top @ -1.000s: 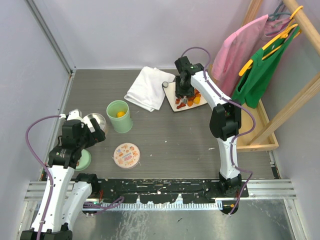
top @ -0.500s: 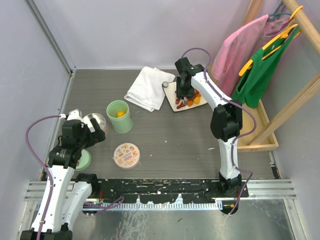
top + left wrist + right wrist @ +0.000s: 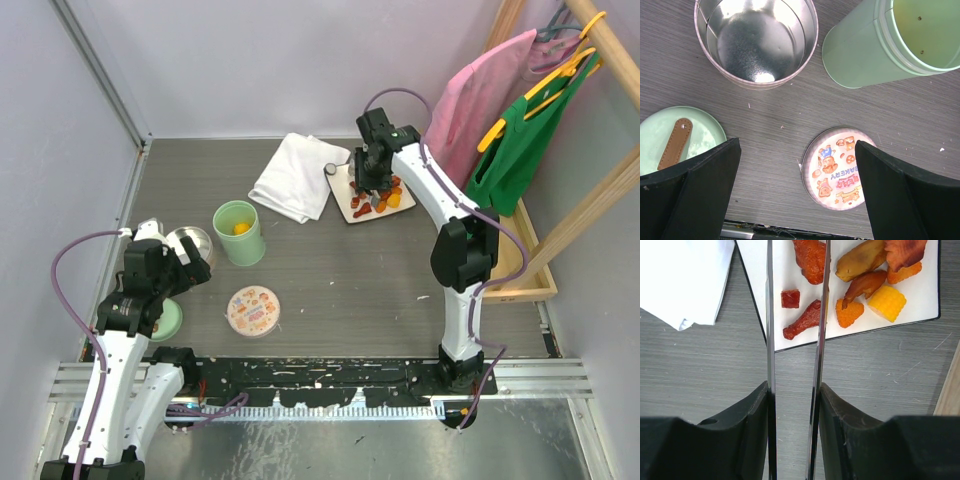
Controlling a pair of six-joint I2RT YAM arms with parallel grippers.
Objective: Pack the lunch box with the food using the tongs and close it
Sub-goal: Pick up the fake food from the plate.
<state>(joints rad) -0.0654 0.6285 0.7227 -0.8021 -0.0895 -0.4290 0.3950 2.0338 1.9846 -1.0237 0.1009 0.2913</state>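
Note:
My right gripper (image 3: 794,395) is shut on the tongs (image 3: 770,315), one slim metal arm against each finger. The two arms reach out over the white plate (image 3: 930,290) of food (image 3: 802,322): a red drumstick, a red cube, orange pieces and corn. The tongs' tips run out of the top of the right wrist view. From above, the right gripper (image 3: 370,185) hangs over the food (image 3: 385,198). The mint-green lunch box (image 3: 238,232) stands open with a yellow piece inside. My left gripper (image 3: 797,190) is open and holds nothing, above the table near the lids.
A metal bowl (image 3: 757,42) stands beside the lunch box (image 3: 880,45). Below them lie a mint-green lid (image 3: 670,140) with a brown strap and a round printed lid (image 3: 837,167). A white cloth (image 3: 295,178) lies left of the plate. A wooden rack (image 3: 510,280) with hanging clothes stands at right.
My right arm has shifted slightly to the right over the plate, tongs still in its grip. The left arm has not moved.

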